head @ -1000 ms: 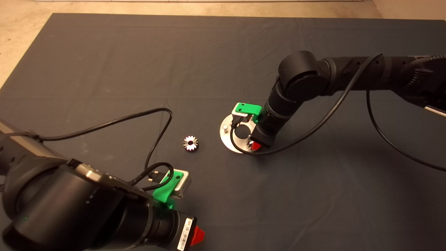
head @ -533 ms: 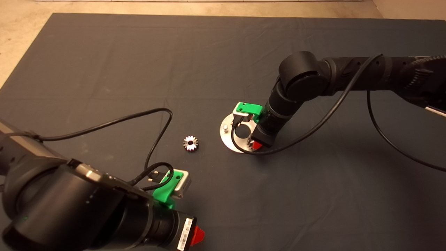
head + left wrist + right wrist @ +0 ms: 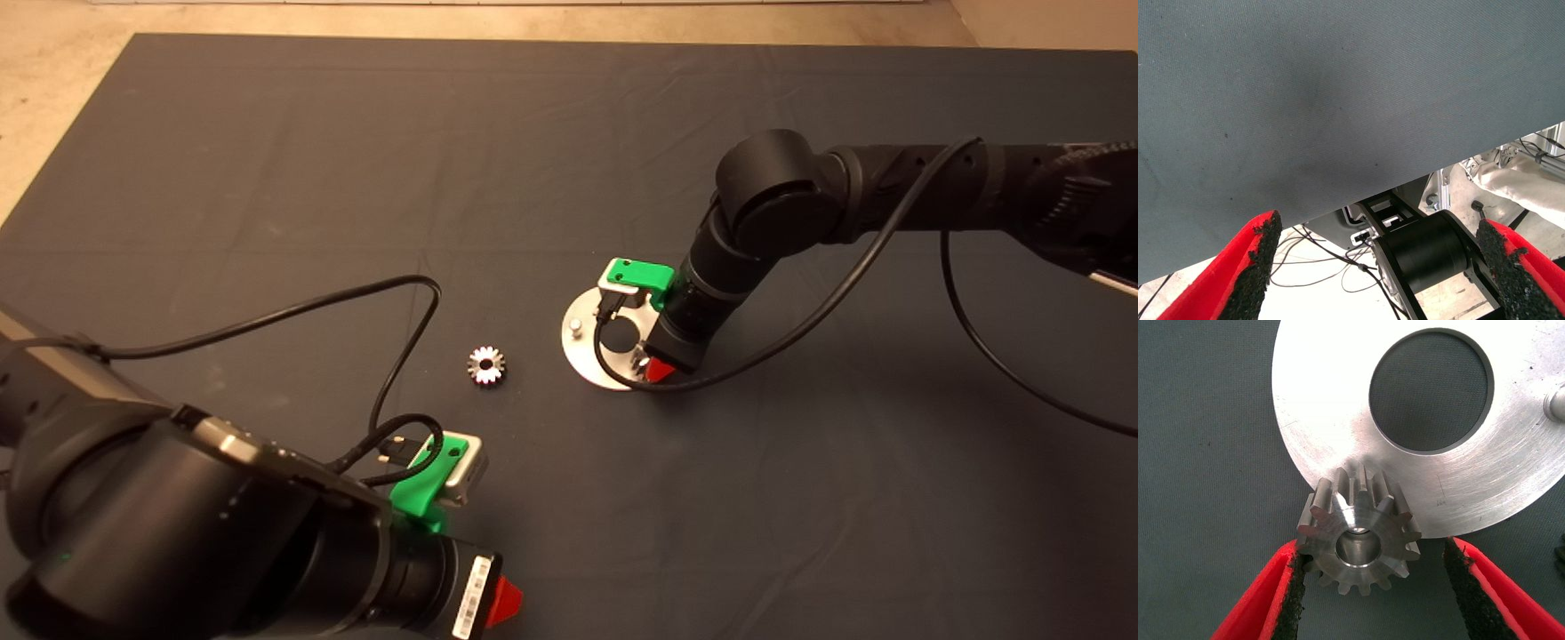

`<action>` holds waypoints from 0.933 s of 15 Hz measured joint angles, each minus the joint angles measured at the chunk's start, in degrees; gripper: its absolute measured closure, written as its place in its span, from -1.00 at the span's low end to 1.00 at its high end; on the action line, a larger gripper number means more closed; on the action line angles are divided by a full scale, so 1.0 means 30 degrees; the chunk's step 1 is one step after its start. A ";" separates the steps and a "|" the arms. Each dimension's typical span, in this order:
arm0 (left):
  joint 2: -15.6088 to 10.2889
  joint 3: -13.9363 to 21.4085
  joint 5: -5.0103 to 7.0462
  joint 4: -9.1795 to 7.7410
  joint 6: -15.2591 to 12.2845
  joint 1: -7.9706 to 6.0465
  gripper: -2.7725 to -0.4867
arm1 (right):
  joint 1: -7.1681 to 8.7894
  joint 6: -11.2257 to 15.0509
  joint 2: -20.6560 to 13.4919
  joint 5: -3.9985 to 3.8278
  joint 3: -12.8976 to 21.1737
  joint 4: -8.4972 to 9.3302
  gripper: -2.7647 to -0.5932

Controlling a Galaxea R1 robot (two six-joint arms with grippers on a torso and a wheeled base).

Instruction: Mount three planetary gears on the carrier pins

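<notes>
The silver disc (image 3: 594, 356) lies mid-mat with one bare pin (image 3: 576, 327) at its left. In the right wrist view the disc (image 3: 1331, 393) carries a steel gear (image 3: 1358, 537) at its rim, a pin end showing in the gear's hole. My right gripper (image 3: 1371, 550) straddles this gear with fingers open; one pad (image 3: 1293, 593) is at the teeth and the other pad (image 3: 1461, 583) stands apart. The right gripper (image 3: 649, 366) hangs over the disc's near right edge. A second gear (image 3: 486, 365) lies on the mat left of the disc. My left gripper (image 3: 502, 603) is parked at the lower left, open.
Another bare pin (image 3: 1555, 403) stands across the disc's centre hole (image 3: 1429, 390). A dark toothed edge (image 3: 1560, 557) shows beside the right finger. Black cables (image 3: 391, 293) loop over the mat near the loose gear. The left wrist view looks past the mat's edge (image 3: 1358, 193) at floor and frame.
The right arm and gripper have shifted slightly to the right over the disc's near edge. The loose gear, the disc and the left arm have not moved.
</notes>
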 joint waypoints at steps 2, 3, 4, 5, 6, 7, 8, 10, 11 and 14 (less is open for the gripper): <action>0.0000 0.0000 0.0000 -0.0008 0.0000 0.0000 -0.38 | -0.0016 -0.0037 0.0000 -0.0016 0.0000 0.0000 0.18; 0.0000 0.0000 0.0000 0.0000 0.0000 -0.0001 -0.38 | -0.0016 -0.0037 -0.0002 -0.0037 0.0000 -0.0024 0.10; 0.0000 0.0000 0.0000 0.0000 0.0000 0.0000 -0.38 | -0.0016 -0.0045 -0.0041 -0.0073 0.0000 -0.0069 0.04; 0.0000 0.0000 0.0008 -0.0008 0.0000 -0.0001 -0.38 | -0.0016 -0.0043 -0.0063 -0.0083 0.0000 -0.0073 0.04; 0.0000 0.0000 0.0000 0.0000 0.0000 -0.0003 -0.38 | -0.0016 -0.0053 -0.0065 -0.0081 0.0000 -0.0073 -0.06; 0.0000 0.0000 0.0000 -0.0008 0.0000 0.0000 -0.38 | -0.0016 -0.0130 -0.0065 -0.0081 0.0000 -0.0073 -0.07; 0.0000 0.0000 0.0000 -0.0008 0.0000 0.0000 -0.38 | -0.0016 -0.0163 -0.0065 -0.0081 0.0000 -0.0073 -0.11; 0.0000 0.0000 0.0000 -0.0001 0.0000 0.0000 -0.38 | -0.0016 -0.0293 -0.0106 -0.0081 0.0000 -0.0053 -0.20; 0.0000 0.0000 0.0000 -0.0005 0.0000 0.0000 -0.38 | -0.0016 -0.0337 -0.0167 -0.0065 0.0000 -0.0016 -0.24; 0.0008 0.0000 0.0000 -0.0008 0.0000 0.0000 -0.38 | -0.0016 -0.0394 -0.0530 0.0030 0.0008 0.0037 -0.34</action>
